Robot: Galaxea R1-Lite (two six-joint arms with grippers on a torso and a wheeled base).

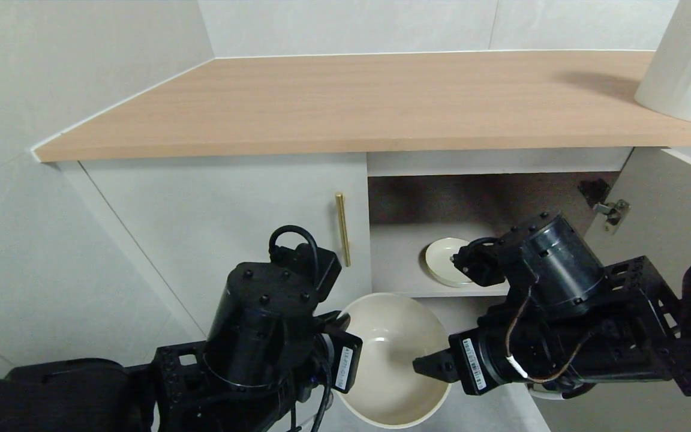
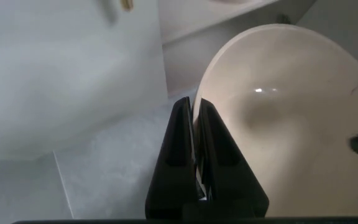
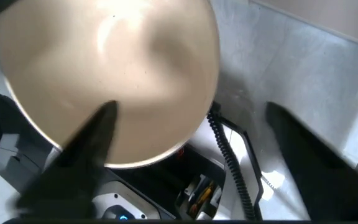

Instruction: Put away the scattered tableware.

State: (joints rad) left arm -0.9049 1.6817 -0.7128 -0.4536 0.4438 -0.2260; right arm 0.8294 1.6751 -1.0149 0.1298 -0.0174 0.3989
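The left gripper [image 2: 196, 124] has its fingers pinched tight on the far-left rim of a cream bowl [image 1: 390, 354], which hangs clear in front of the open cabinet, just below the front edge of the shelf [image 1: 399, 264]; the right gripper [image 3: 190, 112] has its fingers spread wide, one fingertip over the bowl's opposite rim (contact cannot be told). A small plate [image 1: 446, 261] lies on that shelf near its front edge; beside it is the closed cabinet door [image 1: 231, 210] with a brass handle [image 1: 342, 228]; above, a white ribbed vessel [image 1: 690, 66] stands at the right end of the wooden countertop [image 1: 351, 102].
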